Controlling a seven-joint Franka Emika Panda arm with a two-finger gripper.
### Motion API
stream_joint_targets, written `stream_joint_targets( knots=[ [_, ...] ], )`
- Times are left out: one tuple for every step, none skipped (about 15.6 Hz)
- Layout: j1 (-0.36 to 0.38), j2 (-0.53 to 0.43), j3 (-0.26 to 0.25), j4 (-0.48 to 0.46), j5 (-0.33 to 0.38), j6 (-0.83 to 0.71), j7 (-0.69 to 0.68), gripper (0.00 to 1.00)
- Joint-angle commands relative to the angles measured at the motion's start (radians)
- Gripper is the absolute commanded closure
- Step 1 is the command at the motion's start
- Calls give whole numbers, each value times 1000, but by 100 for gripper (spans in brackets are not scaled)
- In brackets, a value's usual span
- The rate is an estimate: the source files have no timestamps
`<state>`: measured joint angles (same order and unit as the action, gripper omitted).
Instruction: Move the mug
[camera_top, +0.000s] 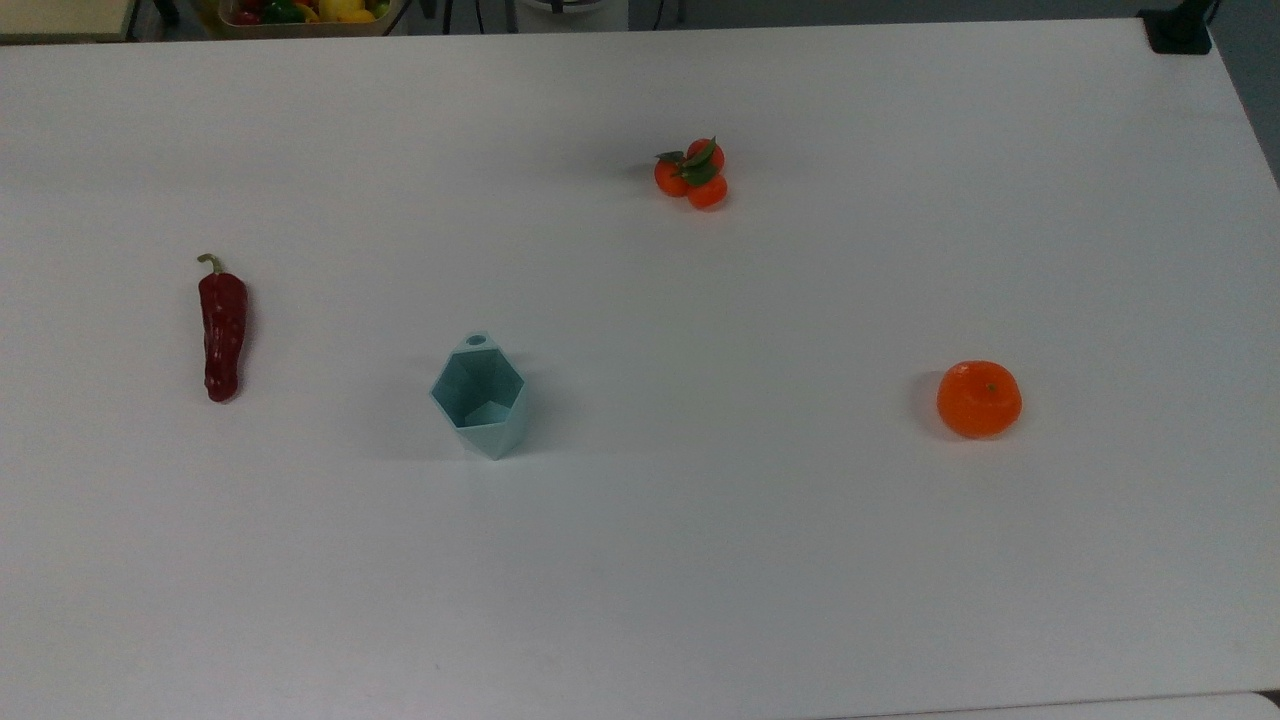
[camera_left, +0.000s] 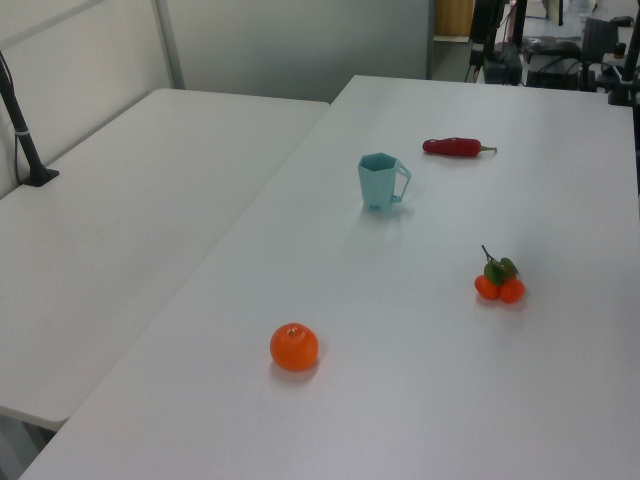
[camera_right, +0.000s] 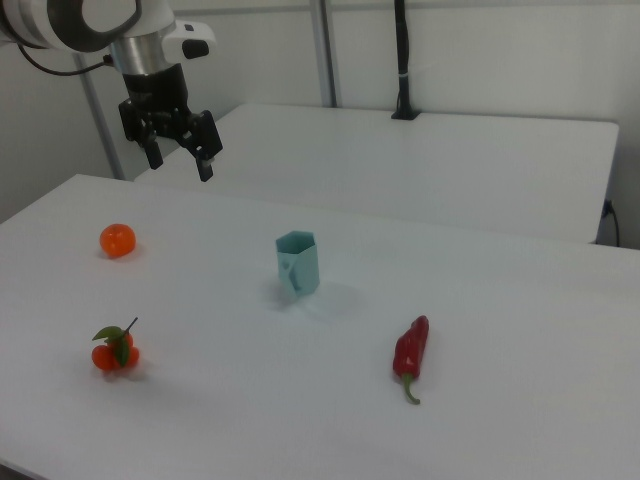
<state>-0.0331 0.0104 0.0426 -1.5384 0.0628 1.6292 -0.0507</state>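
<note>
mug (camera_top: 480, 396) upright, alone mid-table – open access. gripper (camera_right: 180, 158) hangs high at 10 o'clock of it in the right view, fingers spread, empty – approach not yet begun.

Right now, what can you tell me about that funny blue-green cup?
The pale teal faceted mug stands upright on the white table, open end up and empty inside. Its rim is six-sided, its angular body narrows toward the bottom, and an angular open-loop handle sticks out from its side. It looks like matte plastic. Nothing touches it but the table; the red chili pepper lies apart from it.
</note>
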Motion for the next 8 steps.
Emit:
stream_joint_targets(
  knots=[
    [25,-56,-33,-60,9,15,-29,0],
    [24,-58,-33,-60,9,15,-29,0],
    [25,-59,-33,-62,9,15,-31,0],
    [25,-61,-33,-62,9,15,-32,0],
    [21,-61,-35,-60,9,15,-35,0],
    [19,-61,-35,-60,9,15,-37,0],
    [19,-61,-36,-60,9,15,-37,0],
    [19,-61,-38,-60,9,15,-37,0]
  ],
)
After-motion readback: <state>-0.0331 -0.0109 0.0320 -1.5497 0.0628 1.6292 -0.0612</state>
